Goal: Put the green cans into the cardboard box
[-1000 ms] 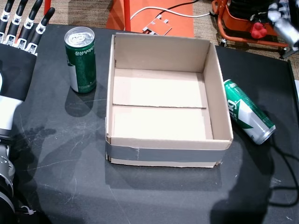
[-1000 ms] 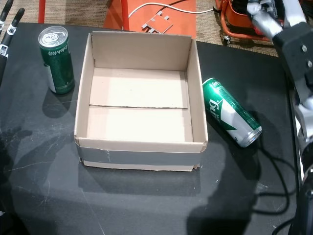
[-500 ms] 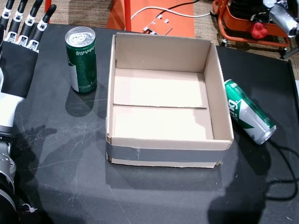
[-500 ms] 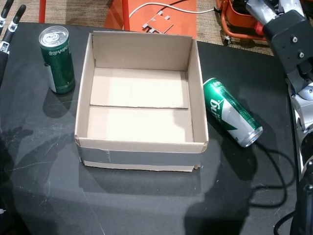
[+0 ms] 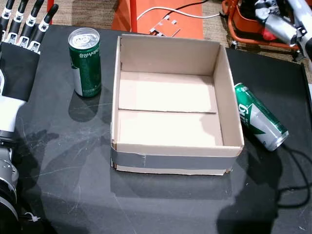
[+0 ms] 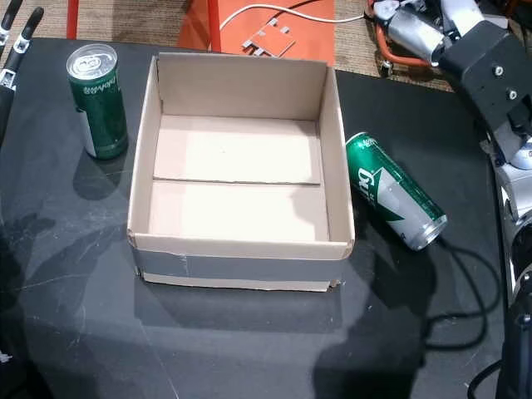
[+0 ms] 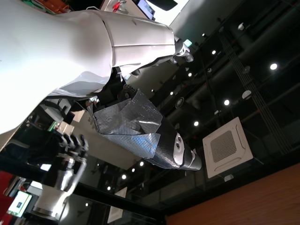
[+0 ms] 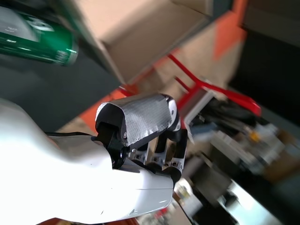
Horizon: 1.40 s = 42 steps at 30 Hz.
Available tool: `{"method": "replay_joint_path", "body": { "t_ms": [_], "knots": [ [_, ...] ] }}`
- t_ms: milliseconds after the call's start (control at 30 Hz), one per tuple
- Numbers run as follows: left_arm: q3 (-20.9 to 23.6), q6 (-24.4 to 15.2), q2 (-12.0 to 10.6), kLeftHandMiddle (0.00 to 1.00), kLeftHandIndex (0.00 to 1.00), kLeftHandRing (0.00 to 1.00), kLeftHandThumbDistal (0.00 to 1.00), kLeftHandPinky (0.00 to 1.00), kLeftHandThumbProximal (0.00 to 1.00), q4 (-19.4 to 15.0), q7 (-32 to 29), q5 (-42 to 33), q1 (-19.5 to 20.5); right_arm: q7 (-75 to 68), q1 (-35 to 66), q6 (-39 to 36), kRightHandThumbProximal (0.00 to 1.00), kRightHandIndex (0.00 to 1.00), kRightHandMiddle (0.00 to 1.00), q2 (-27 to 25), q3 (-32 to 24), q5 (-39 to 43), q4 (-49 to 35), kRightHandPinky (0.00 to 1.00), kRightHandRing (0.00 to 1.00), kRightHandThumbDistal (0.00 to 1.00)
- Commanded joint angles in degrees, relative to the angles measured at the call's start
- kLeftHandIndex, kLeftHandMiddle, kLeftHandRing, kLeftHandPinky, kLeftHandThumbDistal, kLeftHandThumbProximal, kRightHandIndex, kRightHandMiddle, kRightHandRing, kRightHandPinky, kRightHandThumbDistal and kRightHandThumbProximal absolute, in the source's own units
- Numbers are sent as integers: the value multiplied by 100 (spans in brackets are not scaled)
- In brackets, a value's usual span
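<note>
Reaching up along the far left edge of the black table (image 5: 63,165), the left hand (image 5: 22,34) has its fingers stretched out straight and a little apart, and it holds nothing; in the other head view only two of its fingertips (image 6: 18,29) show at the corner. Just to the right of this hand an upright green can (image 5: 85,62) stands on the table, near the left wall of the cardboard box (image 5: 175,158) but not touching it. The box is open at the top and nothing lies inside it; grey tape runs along its near wall. On the right side of the box a second green can (image 5: 259,116) lies on its side, its green end close against the right wall, its silver end pointing to the near right. The right hand (image 8: 154,140) is raised beyond the far right corner of the table, well apart from both cans; in the right wrist view its fingers look curled together, and they hold nothing.
</note>
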Motion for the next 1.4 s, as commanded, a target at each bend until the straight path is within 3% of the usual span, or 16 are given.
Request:
{"method": "replay_joint_path", "body": {
  "t_ms": [0, 133, 200, 333, 533, 767, 933, 1067, 1167, 1267, 1367],
  "knots": [
    [-14, -79, 10, 96, 89, 100, 100, 99, 32, 31, -21, 10, -40, 171, -5, 217, 15, 64, 67, -234, 116, -105, 1, 70, 70, 49],
    [4, -29, 9, 97, 92, 100, 100, 100, 30, 34, -94, -28, -42, 385, 3, 374, 18, 70, 71, -443, 297, -253, -15, 69, 71, 61],
    [20, 41, 14, 98, 92, 100, 100, 99, 30, 35, -146, -54, -46, 587, 18, 379, 16, 71, 73, -520, 279, -209, -21, 67, 72, 61],
    [3, -36, 24, 98, 91, 100, 100, 99, 29, 30, -124, -13, -36, 751, 65, 364, 27, 72, 74, -636, 267, -187, -30, 68, 72, 66],
    [46, 34, 2, 98, 92, 100, 100, 98, 27, 29, -230, -68, -43, 1090, 140, 428, 29, 71, 72, -765, 255, -171, -16, 69, 72, 67],
    [41, -44, -40, 97, 92, 100, 100, 98, 30, 5, -206, -61, -37, 961, 274, 849, 29, 71, 71, -847, 732, -639, 23, 70, 71, 67],
    [76, 139, -33, 97, 91, 100, 100, 97, 28, 3, -226, -120, -35, 1068, 244, 1150, 29, 74, 75, -753, 1148, -991, 38, 74, 76, 64],
    [48, -53, -29, 97, 93, 100, 100, 100, 28, -15, -291, -67, -15, 1171, 175, 1230, 42, 78, 76, -667, 1365, -1114, 53, 78, 79, 66],
    [60, 8, -22, 96, 93, 100, 100, 98, 27, -7, -263, -87, -15, 1357, 98, 1362, 55, 83, 79, -603, 1427, -1113, 75, 84, 85, 76],
    [61, 58, -18, 96, 94, 100, 100, 98, 27, -12, -260, -96, -16, 1577, 21, 1546, 62, 86, 83, -555, 1469, -1112, 94, 89, 90, 82],
    [59, 21, -25, 96, 94, 100, 100, 99, 29, -13, -265, -89, -9, 1758, -35, 1683, 67, 87, 85, -516, 1527, -1113, 108, 92, 94, 81]
  ]
}}
